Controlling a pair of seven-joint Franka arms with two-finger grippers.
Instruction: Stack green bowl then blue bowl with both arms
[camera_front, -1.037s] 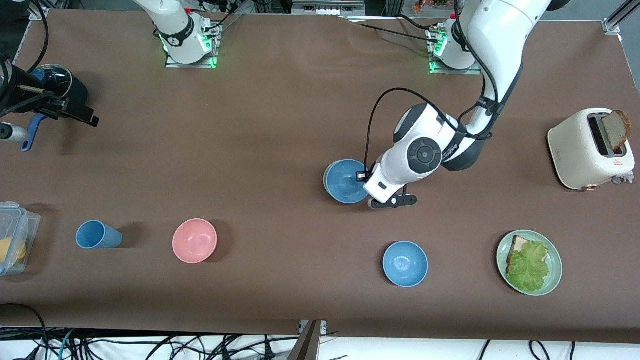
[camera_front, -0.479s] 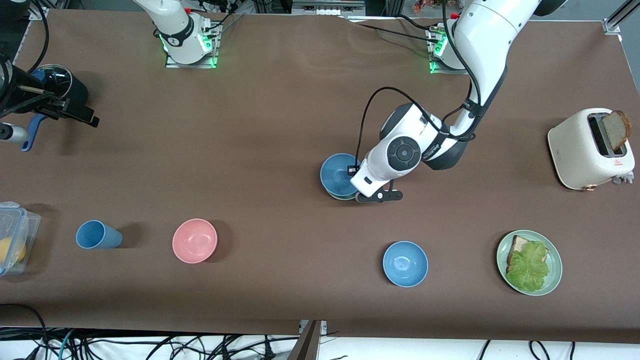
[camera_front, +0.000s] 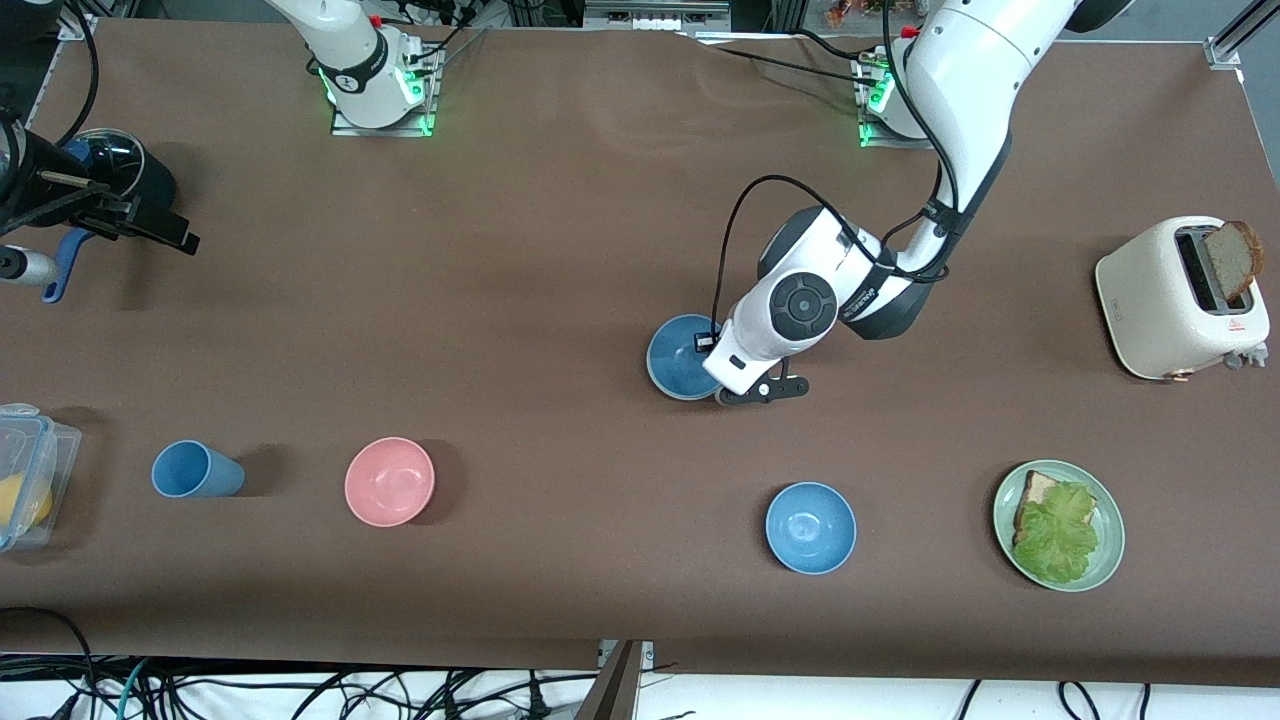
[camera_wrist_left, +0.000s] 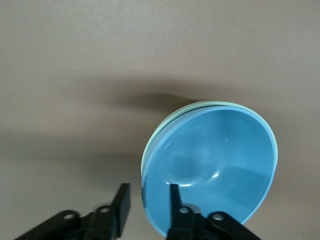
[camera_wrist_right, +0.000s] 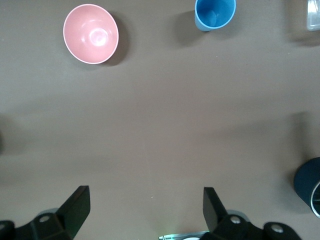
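Note:
The blue bowl (camera_front: 683, 357) sits nested in the green bowl at mid table. Only the green bowl's thin pale rim (camera_wrist_left: 165, 125) shows around it, in the left wrist view. The blue bowl also shows there (camera_wrist_left: 220, 160). My left gripper (camera_front: 722, 385) is low at the stack's edge toward the left arm's end. In the left wrist view the left gripper (camera_wrist_left: 147, 192) is open and straddles the rim, one finger inside the blue bowl, one outside, neither pressing it. My right gripper (camera_wrist_right: 145, 197) is open, empty and high over the right arm's end, waiting.
A sky-blue bowl (camera_front: 811, 527) and a green plate (camera_front: 1108, 560) with bread and lettuce lie nearer the front camera. A toaster (camera_front: 1170, 300) stands at the left arm's end. A pink bowl (camera_front: 389, 481), blue cup (camera_front: 190, 469), plastic box (camera_front: 30, 470) and dark pot (camera_front: 120, 170) are toward the right arm's end.
The left gripper and the blue bowl shifted a little toward the right arm's end. The bowl looked raised and tilted half a second ago; now it sits lower in the green bowl.

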